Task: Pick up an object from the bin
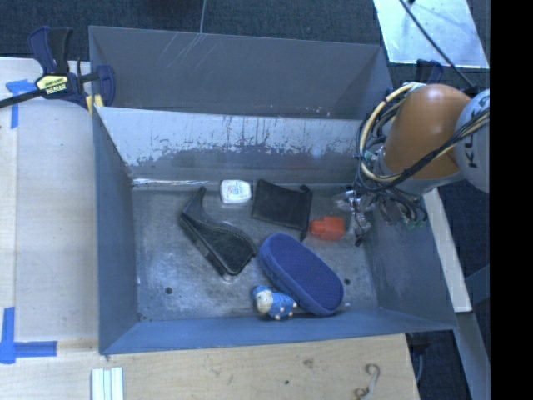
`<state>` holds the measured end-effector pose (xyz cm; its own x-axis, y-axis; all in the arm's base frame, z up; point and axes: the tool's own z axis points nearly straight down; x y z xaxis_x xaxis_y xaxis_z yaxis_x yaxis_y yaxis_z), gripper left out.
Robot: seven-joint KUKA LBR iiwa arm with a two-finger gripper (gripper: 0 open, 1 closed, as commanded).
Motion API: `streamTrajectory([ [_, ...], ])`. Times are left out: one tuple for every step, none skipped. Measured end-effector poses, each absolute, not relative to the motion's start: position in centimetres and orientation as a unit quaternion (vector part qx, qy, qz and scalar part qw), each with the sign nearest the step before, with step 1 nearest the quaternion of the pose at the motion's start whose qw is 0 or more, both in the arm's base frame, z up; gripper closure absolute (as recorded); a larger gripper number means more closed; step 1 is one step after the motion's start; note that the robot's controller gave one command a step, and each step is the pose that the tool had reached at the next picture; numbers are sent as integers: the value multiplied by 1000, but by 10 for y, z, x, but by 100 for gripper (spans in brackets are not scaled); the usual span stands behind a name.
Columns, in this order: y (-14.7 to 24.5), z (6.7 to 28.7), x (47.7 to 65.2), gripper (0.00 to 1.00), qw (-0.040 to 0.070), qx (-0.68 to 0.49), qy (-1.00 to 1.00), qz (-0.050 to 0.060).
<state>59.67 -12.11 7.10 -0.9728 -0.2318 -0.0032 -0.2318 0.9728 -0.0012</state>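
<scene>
Hovering by the small red block (327, 227) is the gripper (359, 213)

We find a flat pouch (281, 205) by the bin's (117, 248) back wall, a block (327, 227) right of it beside the gripper (359, 213), an oval case (301, 273) and toy figure (273, 303) along the front wall.

Cannot read the print on the small white box (236, 192). Too small to identify: the blue-and-white toy (273, 302) beside the blue oval case (301, 273). Cannot tell whether the gripper (358, 215), half lost under cables (401, 211), touches the red block (327, 227).
</scene>
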Motion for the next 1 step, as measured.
streamTrajectory([
  [-94, 230, 578, 100, 5, -305, 952, -2],
])
